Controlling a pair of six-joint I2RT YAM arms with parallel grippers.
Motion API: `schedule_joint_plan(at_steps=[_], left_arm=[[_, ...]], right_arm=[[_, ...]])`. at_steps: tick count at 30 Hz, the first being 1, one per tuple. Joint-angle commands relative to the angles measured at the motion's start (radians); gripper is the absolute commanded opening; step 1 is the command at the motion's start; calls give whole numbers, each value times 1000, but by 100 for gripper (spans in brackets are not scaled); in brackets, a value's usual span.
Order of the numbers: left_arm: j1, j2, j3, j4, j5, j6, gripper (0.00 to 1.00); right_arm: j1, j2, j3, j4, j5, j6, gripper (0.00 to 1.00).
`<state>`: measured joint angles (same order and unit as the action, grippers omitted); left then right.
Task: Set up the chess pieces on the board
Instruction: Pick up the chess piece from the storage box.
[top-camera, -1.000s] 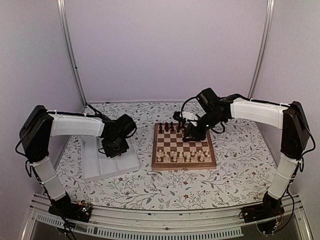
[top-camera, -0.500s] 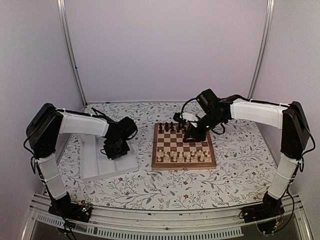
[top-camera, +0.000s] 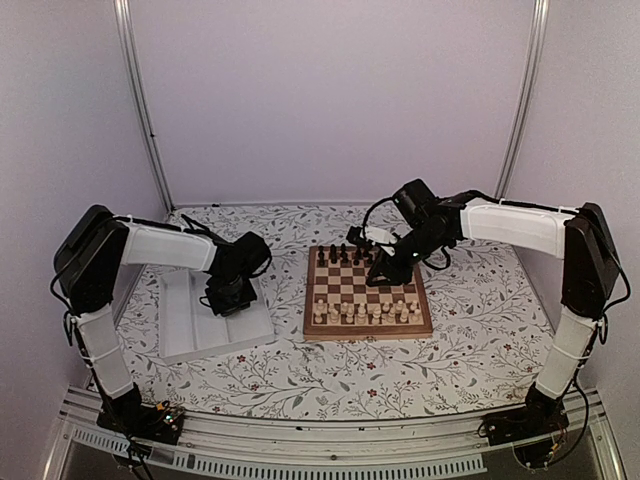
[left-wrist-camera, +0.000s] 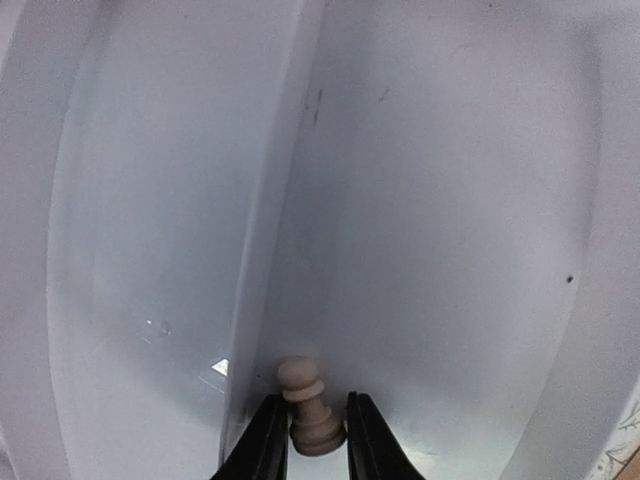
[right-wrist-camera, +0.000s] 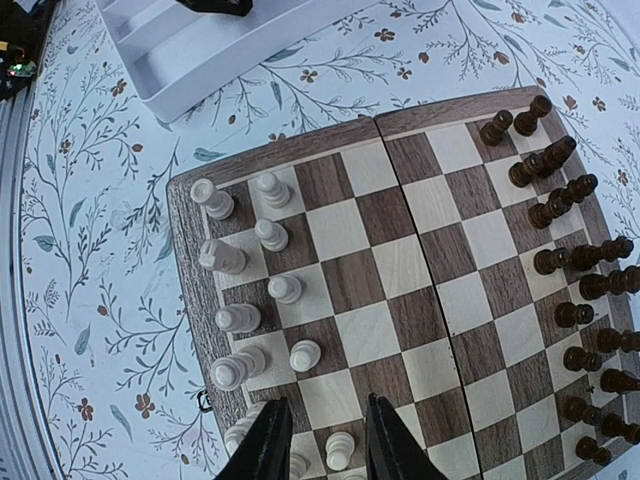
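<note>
In the left wrist view a pale pawn (left-wrist-camera: 310, 405) lies on the floor of the white tray (left-wrist-camera: 290, 200), against its divider. My left gripper (left-wrist-camera: 317, 440) is shut on its base, one finger on each side. In the top view this gripper (top-camera: 230, 298) is down in the tray (top-camera: 190, 330). The board (top-camera: 368, 330) carries pale chess pieces (top-camera: 365, 312) in its two near rows. My right gripper (right-wrist-camera: 328, 440) hangs open above the board (right-wrist-camera: 370, 330) near the pale pieces (right-wrist-camera: 285, 288), holding nothing. A pale pawn (right-wrist-camera: 340, 450) stands on the board below its fingers.
Dark chessmen (top-camera: 340, 253) line the board's far rows and show at the right of the right wrist view (right-wrist-camera: 570, 260). The tray's corner (right-wrist-camera: 200, 50) lies beyond the board on the floral tablecloth (top-camera: 300, 380). Walls close in the back and sides.
My left gripper's jaws have narrowed onto the pawn, and the left arm has shifted slightly over the tray. The right gripper has stayed almost still over the board.
</note>
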<state>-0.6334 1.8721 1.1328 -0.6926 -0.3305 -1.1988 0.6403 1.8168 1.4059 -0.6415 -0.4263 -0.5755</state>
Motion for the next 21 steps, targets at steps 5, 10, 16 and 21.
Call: schedule_joint_plan(at_steps=[5, 10, 16, 21], left_arm=[[8, 23, 4, 56, 105, 123, 12], [-18, -35, 71, -8, 82, 287, 2], [-23, -152, 51, -22, -7, 454, 0], [-35, -312, -117, 222, 107, 729, 0]], right_arm=[[0, -7, -5, 14, -10, 5, 28], [-2, -21, 23, 1, 9, 4, 28], [-7, -28, 86, -28, -42, 14, 28], [-7, -5, 121, -38, -151, 59, 28]])
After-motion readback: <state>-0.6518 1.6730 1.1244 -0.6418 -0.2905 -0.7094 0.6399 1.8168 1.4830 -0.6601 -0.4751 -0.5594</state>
